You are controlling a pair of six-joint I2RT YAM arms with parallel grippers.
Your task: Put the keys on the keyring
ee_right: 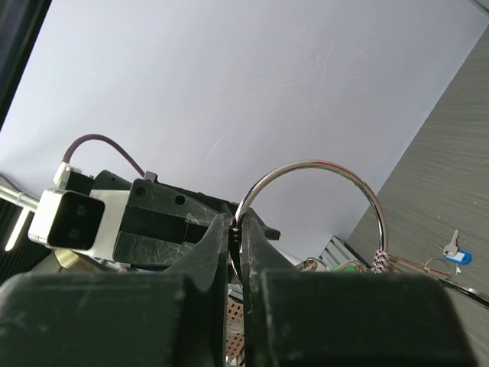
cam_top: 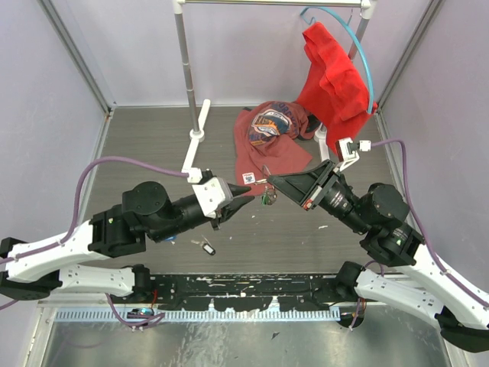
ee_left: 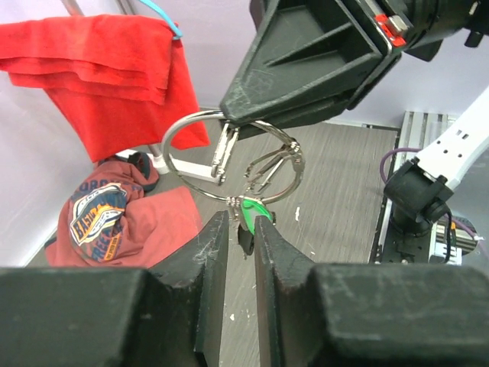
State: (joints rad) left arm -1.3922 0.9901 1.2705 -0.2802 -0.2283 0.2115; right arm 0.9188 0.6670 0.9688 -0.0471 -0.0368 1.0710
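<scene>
The keyring [ee_right: 321, 164] is a silver wire ring held in the air over the table middle [cam_top: 267, 196]. My right gripper [ee_right: 238, 222] is shut on its rim and comes in from the right [cam_top: 273, 180]. In the left wrist view the ring [ee_left: 170, 149] carries a few dangling keys [ee_left: 221, 157] and a bright green tag [ee_left: 256, 210]. My left gripper [ee_left: 241, 222] is empty, its jaws a narrow gap apart, tips just short of the green tag [cam_top: 250, 200]. A loose black-headed key [cam_top: 206, 246] lies on the table below my left arm. A blue-tagged key [ee_right: 454, 251] lies on the table.
A red printed shirt [cam_top: 267, 141] lies on the table behind the grippers, with a small white tag [cam_top: 249, 178] at its edge. A red cloth [cam_top: 336, 76] hangs from a rack on a metal pole [cam_top: 186, 61]. Walls enclose the table on three sides.
</scene>
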